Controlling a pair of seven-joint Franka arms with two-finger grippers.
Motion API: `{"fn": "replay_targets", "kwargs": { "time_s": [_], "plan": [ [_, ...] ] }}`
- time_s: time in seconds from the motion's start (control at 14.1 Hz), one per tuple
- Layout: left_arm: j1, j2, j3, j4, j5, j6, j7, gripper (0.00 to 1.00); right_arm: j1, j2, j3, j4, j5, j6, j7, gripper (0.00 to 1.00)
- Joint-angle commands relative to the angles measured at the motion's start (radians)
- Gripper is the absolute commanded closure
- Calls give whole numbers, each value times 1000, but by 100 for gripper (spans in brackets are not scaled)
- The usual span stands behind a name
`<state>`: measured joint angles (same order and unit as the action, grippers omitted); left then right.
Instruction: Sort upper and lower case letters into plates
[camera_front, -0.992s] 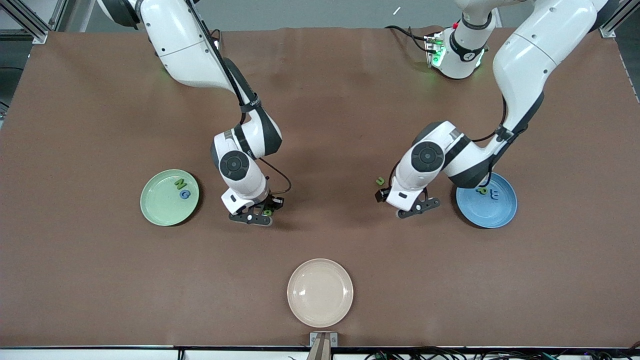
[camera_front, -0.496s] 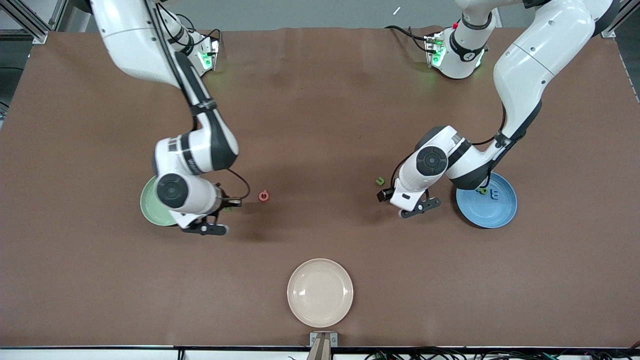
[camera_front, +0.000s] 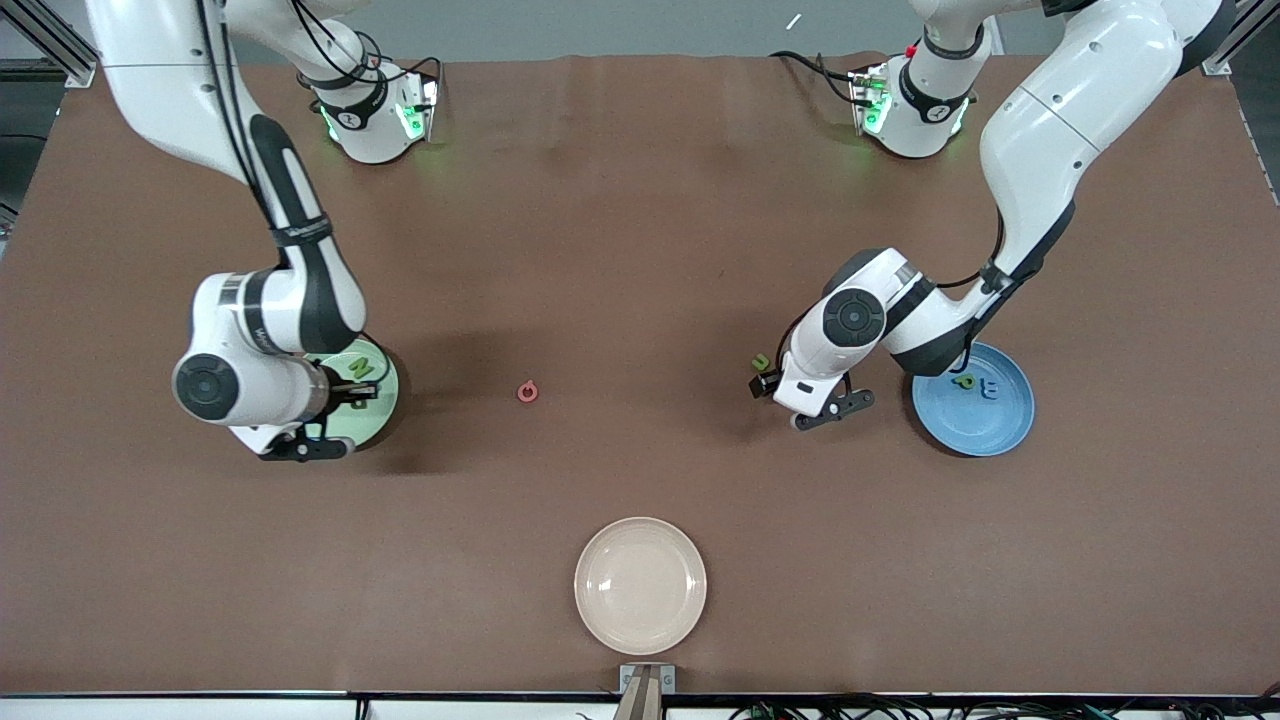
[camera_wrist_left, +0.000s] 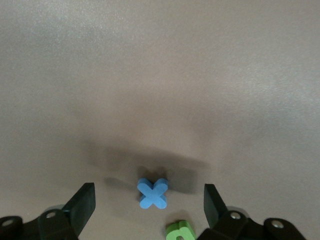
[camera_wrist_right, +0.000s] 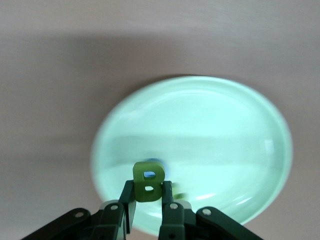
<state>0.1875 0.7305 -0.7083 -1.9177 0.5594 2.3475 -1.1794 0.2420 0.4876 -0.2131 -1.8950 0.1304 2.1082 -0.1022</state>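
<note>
Right gripper (camera_wrist_right: 147, 200) is closed on a green letter B (camera_wrist_right: 148, 181), pinched between its two fingers, and hangs over the pale green plate (camera_front: 385, 405) at the right arm's end of the table. On that plate a green letter N (camera_front: 360, 368) lies flat; a blue letter on the same plate is mostly hidden by the held piece in the right wrist view.

Left gripper (camera_wrist_left: 149, 205) stands with its jaws spread wide and holds nothing. It is low over the brown table (camera_front: 640, 200), just beside the blue plate (camera_front: 990, 425) on the side toward the pale green plate. A blue letter x (camera_wrist_left: 152, 193) lies flat on the table between the open fingers, touching neither. A green letter (camera_wrist_left: 180, 231) lies close beside the x, partly cut off at the frame edge in the left wrist view.

The blue plate, at the left arm's end of the table, carries a green letter P (camera_front: 964, 381) and a blue letter E (camera_front: 989, 389), side by side.

A red letter (camera_front: 527, 392) lies alone on the table between the pale green plate and the left gripper, nearer to the pale green plate.

A cream-white plate (camera_front: 640, 585) sits nearer to the front camera than the pale green plate, toward the middle of the table, with no letters in it.
</note>
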Motion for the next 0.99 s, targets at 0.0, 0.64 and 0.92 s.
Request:
{"fn": "replay_targets", "kwargs": {
  "time_s": [0.0,0.64,0.92],
  "plan": [
    [6,-16,4,-30,7,15,-20,12,-108,-69,23,-140,-15,97,-131,100],
    [-2,-13,4,-29,8,16,-46,24,-118,-57,31,-188,47,138,-140,98],
    [0,-8,4,-23,8,18,-48,29,-116,-53,31,-184,48,138,-140,68]
  ]
}}
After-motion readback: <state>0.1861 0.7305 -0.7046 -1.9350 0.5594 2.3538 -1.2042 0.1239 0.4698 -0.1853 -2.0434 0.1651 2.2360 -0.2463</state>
